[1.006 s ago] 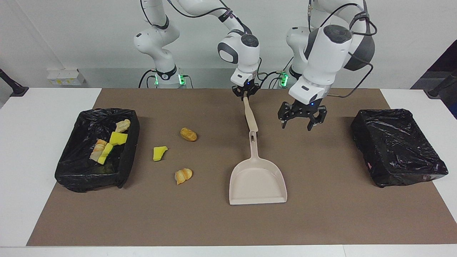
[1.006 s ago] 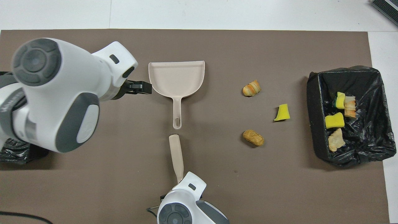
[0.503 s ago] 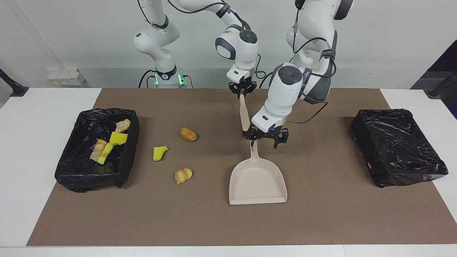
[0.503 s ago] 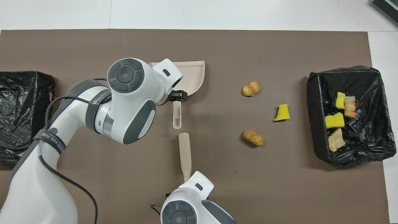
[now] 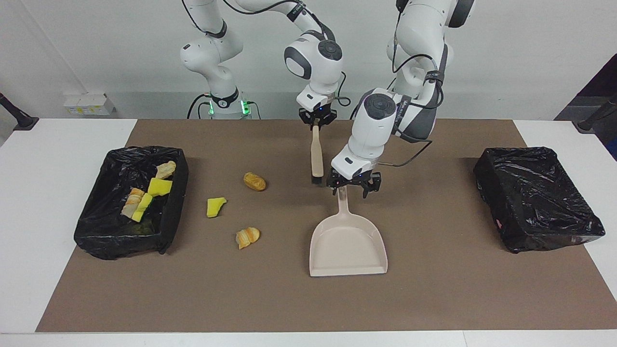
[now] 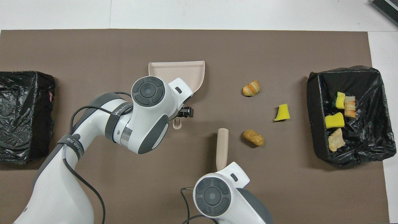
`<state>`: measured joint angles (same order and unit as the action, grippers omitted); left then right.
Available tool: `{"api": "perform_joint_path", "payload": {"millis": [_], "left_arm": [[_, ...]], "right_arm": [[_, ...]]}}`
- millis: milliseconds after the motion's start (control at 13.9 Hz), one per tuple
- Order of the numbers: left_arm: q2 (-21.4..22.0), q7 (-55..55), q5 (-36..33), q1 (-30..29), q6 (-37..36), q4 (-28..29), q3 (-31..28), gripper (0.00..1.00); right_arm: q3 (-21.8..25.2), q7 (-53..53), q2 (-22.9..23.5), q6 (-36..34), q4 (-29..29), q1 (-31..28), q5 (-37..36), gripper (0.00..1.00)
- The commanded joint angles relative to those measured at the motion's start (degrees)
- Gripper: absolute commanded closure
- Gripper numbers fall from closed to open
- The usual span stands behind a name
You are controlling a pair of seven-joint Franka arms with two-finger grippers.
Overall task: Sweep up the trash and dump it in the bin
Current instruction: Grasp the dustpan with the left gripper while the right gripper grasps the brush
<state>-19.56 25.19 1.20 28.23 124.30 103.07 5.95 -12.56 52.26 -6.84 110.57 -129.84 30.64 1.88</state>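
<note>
**Where I work: the table and the room around it**

My table (image 5: 58, 202) is white, and a brown mat (image 5: 434, 294) covers most of its top, leaving white margins at both ends. At my back stands a plain white wall (image 5: 530, 48) with a grey ledge (image 5: 144, 103) along its foot. A small white box (image 5: 88, 103) sits on that ledge. The light is even and soft.

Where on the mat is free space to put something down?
Free: the mat between the dustpan and the empty bin. Crowded: between the dustpan and the filled bin, where trash scraps lie, and around the dustpan handle, under both grippers.
</note>
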Motion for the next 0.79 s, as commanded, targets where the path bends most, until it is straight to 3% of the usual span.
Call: {"api": "perform_joint_path", "payload": {"millis": [0,144,287,431,503,719], "left_arm": [[0.4,1.1,-0.4,1.0,1.1,0.7,-1.0,0.0],[0.3,1.2,-0.4,1.0,1.5,0.3,-1.0,0.01],[0.2,1.0,-0.4,1.1,1.2,0.5,-1.0,0.55],[0.2,0.7,-0.4,1.1,0.9,0.6,-0.9,0.95],[0.2,0.7,-0.4,1.1,0.8,0.6,-0.9,1.0],[1.0,-6.6,-0.5,0.4,0.5,0.7,-1.0,1.0]], "right_arm": [[-0.4,0.2,-5.0,-3.3,-2.8,-4.3,1.2,1.0],[-0.4,1.4,-5.4,-5.4,-2.8,-6.0,0.9,1.0],[-0.4,5.0,-5.3,-6.4,-2.8,-7.1,0.5,1.0],[-0.4,9.6,-4.9,-6.0,-3.1,-8.8,0.6,1.0],[-0.4,10.7,-4.9,-6.2,-3.1,-10.2,0.7,1.0],[-0.4,11.1,-5.3,-5.8,-5.0,-12.4,1.2,1.0]]}}
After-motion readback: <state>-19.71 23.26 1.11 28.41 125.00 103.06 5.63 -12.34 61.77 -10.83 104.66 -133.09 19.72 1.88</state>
